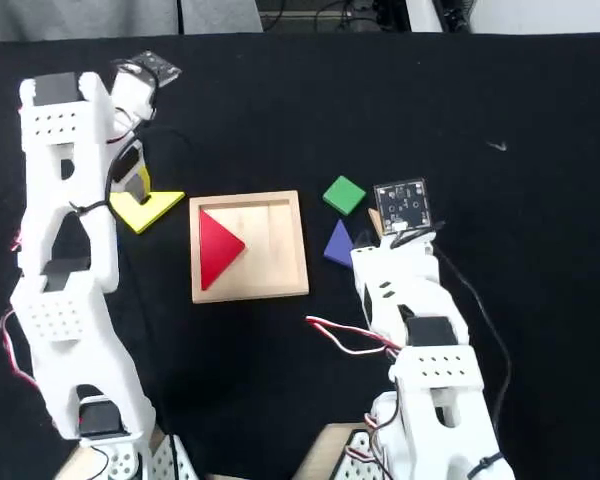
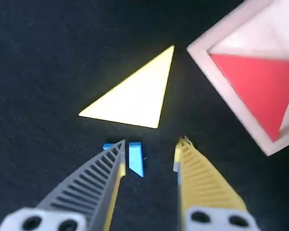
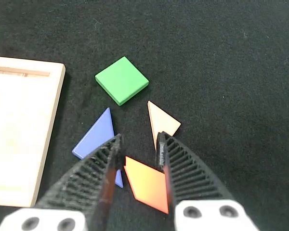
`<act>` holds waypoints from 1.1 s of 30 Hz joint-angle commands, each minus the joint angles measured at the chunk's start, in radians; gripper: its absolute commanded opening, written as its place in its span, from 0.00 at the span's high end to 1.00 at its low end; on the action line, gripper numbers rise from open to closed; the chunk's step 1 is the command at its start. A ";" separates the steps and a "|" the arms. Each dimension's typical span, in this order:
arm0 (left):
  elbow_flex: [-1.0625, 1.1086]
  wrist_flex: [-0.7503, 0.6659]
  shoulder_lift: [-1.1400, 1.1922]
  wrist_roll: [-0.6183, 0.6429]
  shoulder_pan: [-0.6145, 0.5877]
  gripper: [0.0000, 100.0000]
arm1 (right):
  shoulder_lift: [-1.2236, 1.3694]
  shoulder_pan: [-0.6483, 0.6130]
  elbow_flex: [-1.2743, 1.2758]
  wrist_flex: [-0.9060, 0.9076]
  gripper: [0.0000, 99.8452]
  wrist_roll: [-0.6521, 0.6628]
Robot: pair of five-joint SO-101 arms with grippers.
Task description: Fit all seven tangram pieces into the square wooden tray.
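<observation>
Black cloth covers the table on which both arms work. The left pincer (image 2: 149, 156) is open, its jaws set wide over a small blue flat piece (image 2: 135, 159) whose shape is partly hidden by the grey finger. Beyond the fingertips lies the large yellow flat triangle (image 2: 135, 96), one corner pointing at the square wooden tray (image 2: 198, 48) and stopping just short of its rim.

The right pincer (image 3: 138, 143) is likewise open, straddling the orange flat parallelogram (image 3: 147, 185), which lies aslant between the jaws with its long axis roughly along them. The left arm looks better placed for a grasp. A blue flat triangle (image 3: 96, 137) lies on the tray side of that piece, a small cream flat triangle (image 3: 161, 120) on the side away from the tray, and a green flat square (image 3: 121, 80) beyond both, near the tray's edge.

Inside the tray sits one red flat triangle (image 1: 218, 247), its long edge against the wall nearest the yellow triangle; the rest of the floor is bare wood. Six pieces lie outside.
</observation>
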 commanded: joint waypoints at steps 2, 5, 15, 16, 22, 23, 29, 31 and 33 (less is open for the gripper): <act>-0.099 0.006 -0.002 -0.032 -0.039 0.83 | -0.018 0.009 -0.005 -0.026 0.88 0.005; -0.076 -0.064 0.031 -0.081 -0.039 0.83 | -0.018 0.009 -0.005 -0.026 0.88 0.005; -0.074 -0.002 0.150 -0.384 -0.018 0.72 | -0.018 0.009 -0.004 -0.026 0.88 0.005; -0.077 -0.008 0.153 -0.390 -0.019 0.72 | -0.018 0.009 -0.004 -0.026 0.88 0.005; -0.077 -0.097 0.227 -0.486 -0.016 0.71 | -0.018 0.009 -0.004 -0.026 0.88 0.005; -0.077 -0.118 0.241 -0.489 -0.016 0.69 | -0.018 0.009 -0.004 -0.026 0.88 0.005; -0.077 -0.221 0.305 -0.496 -0.016 0.68 | -0.018 0.009 -0.005 -0.026 0.88 0.006; -0.077 -0.227 0.328 -0.528 -0.018 0.68 | -0.018 0.009 -0.005 -0.026 0.88 0.006; -0.077 -0.255 0.347 -0.529 -0.016 0.68 | -0.018 0.009 -0.005 -0.026 0.88 0.006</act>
